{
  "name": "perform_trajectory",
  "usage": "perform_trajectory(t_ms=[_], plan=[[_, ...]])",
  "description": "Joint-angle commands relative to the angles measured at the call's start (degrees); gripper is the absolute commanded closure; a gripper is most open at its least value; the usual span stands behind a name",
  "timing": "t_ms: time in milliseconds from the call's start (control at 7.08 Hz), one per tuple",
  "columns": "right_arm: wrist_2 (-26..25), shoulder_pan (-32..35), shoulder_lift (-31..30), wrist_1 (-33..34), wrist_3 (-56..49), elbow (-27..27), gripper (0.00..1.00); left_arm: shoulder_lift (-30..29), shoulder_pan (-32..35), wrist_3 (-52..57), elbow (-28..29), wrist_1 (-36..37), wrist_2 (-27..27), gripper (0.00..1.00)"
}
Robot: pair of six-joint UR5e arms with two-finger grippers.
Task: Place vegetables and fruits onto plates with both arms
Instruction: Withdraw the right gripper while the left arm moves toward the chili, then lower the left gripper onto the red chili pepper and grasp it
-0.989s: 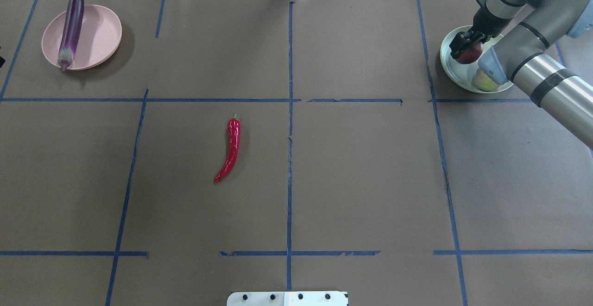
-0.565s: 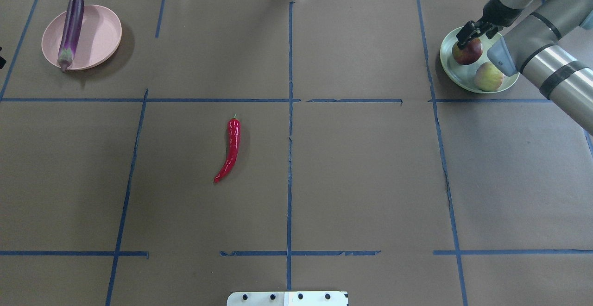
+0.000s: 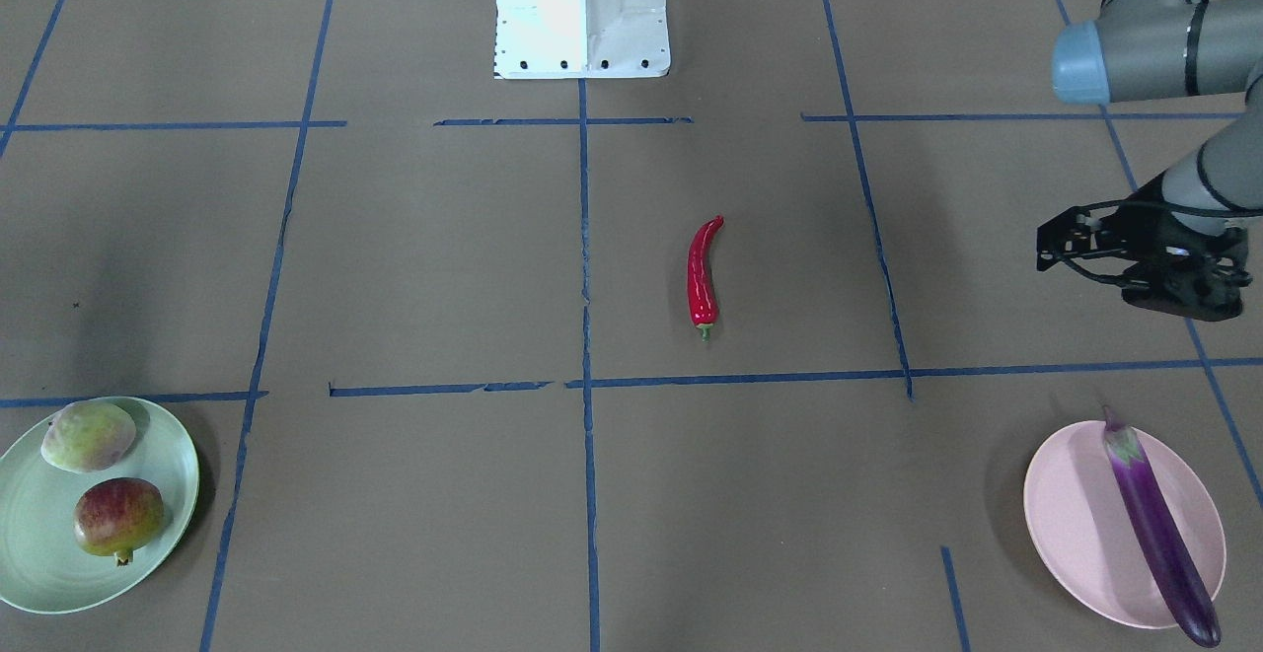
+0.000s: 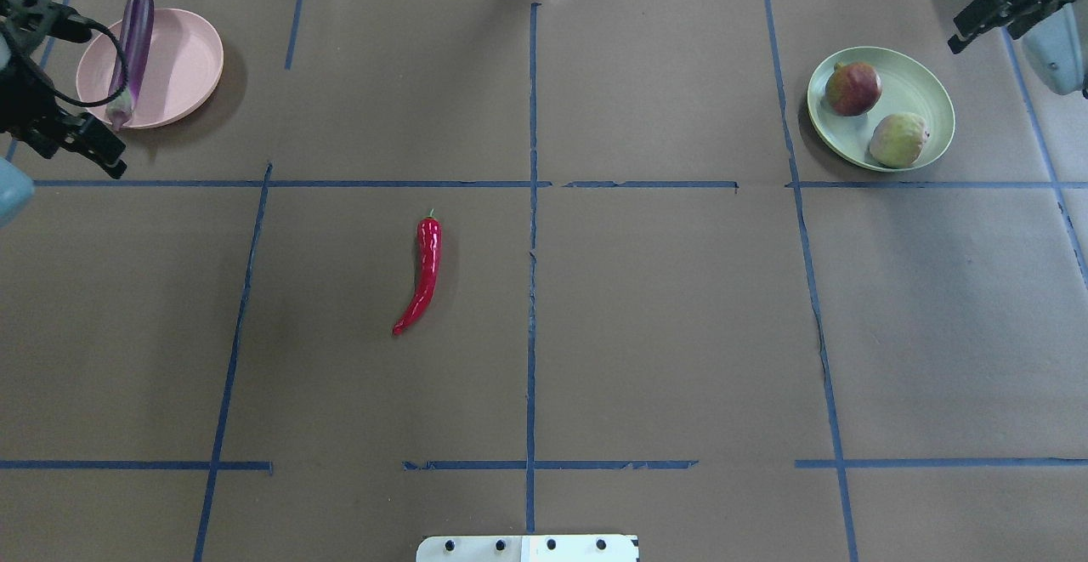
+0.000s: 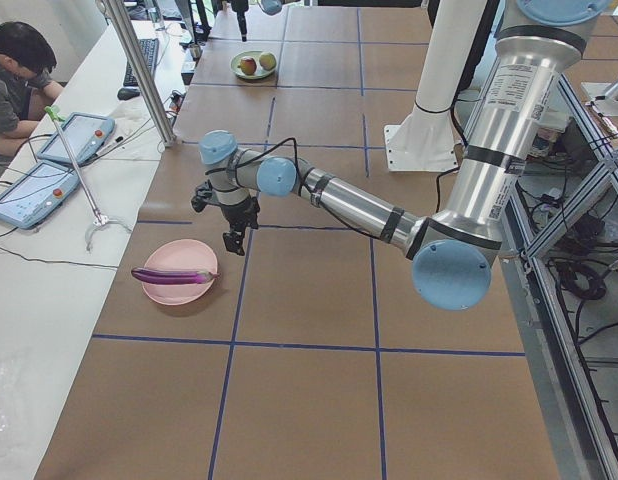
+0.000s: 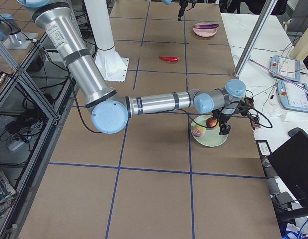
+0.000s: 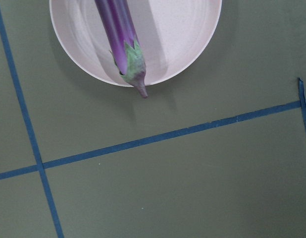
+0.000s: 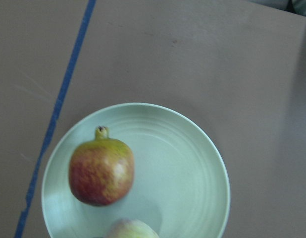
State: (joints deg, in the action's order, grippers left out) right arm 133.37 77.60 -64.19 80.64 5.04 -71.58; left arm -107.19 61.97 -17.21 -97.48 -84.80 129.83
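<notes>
The purple eggplant (image 4: pixel 132 52) lies across the pink plate (image 4: pixel 183 60) at the far left, its cap over the rim (image 7: pixel 135 74). The red chili pepper (image 4: pixel 427 273) lies on the brown table left of centre (image 3: pixel 702 272). The red-blushed fruit (image 4: pixel 853 88) and the pale peach-like fruit (image 4: pixel 898 139) sit on the mint green plate (image 4: pixel 922 90) at the far right. My left gripper (image 4: pixel 72 90) is open and empty, above the table beside the pink plate. My right gripper (image 4: pixel 986 14) is open and empty, raised beyond the green plate.
The white base block (image 4: pixel 527 547) stands at the near table edge. Blue tape lines divide the brown table. An operator (image 5: pixel 14 80) with tablets sits at a side bench past the table's far edge. A metal pole (image 5: pixel 139 70) stands there.
The right gripper let go of the red-blushed fruit on the green plate and drew back up and to the right. The left gripper came into the overhead view beside the pink plate.
</notes>
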Motion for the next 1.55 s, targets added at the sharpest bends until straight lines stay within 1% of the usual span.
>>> perform_trajectory(t_ms=[0, 283, 424, 565, 707, 848, 989, 1130, 1272, 1413], plan=[[0.31, 3.33, -15.72, 0.22, -3.19, -10.9, 0.0, -6.59, -7.72, -13.32, 0.62, -2.92, -0.19, 0.0], [0.4, 8.07, -28.22, -0.13, -3.1, -18.91, 0.01, -11.09, -14.65, -22.83, 0.8, -3.01, -0.71, 0.0], [0.48, 9.22, -32.28, 0.21, -3.02, -23.12, 0.0, -14.07, -18.34, -29.13, 0.88, -3.01, -5.67, 0.0], [0.31, 9.23, -33.88, 0.22, -2.23, -25.17, 0.0, -16.45, -23.33, -35.98, 1.49, -3.09, -10.34, 0.0], [0.22, 9.23, -33.9, 0.22, -2.22, -25.19, 0.0, -18.56, -25.04, -39.45, 4.02, -5.18, -12.47, 0.0], [0.13, 9.23, -33.99, 0.13, -2.31, -25.19, 0.0, -20.14, -26.27, -41.74, 9.18, -10.42, -13.45, 0.0], [0.05, 9.23, -33.99, 0.13, -2.31, -25.19, 0.0, -22.6, -27.85, -43.59, 14.72, -14.65, -16.94, 0.0], [0.05, 9.23, -33.99, 0.13, -2.31, -25.1, 0.0, -22.71, -27.95, -44.4, 15.55, -15.65, -17.58, 0.0], [0.05, 9.23, -33.99, 0.13, -2.31, -25.19, 0.0, -22.71, -27.96, -45.01, 15.48, -15.49, -17.59, 0.32], [-0.04, 9.23, -33.99, 0.13, -2.31, -25.19, 0.0, -22.71, -27.87, -45.02, 15.21, -15.49, -17.59, 0.93]])
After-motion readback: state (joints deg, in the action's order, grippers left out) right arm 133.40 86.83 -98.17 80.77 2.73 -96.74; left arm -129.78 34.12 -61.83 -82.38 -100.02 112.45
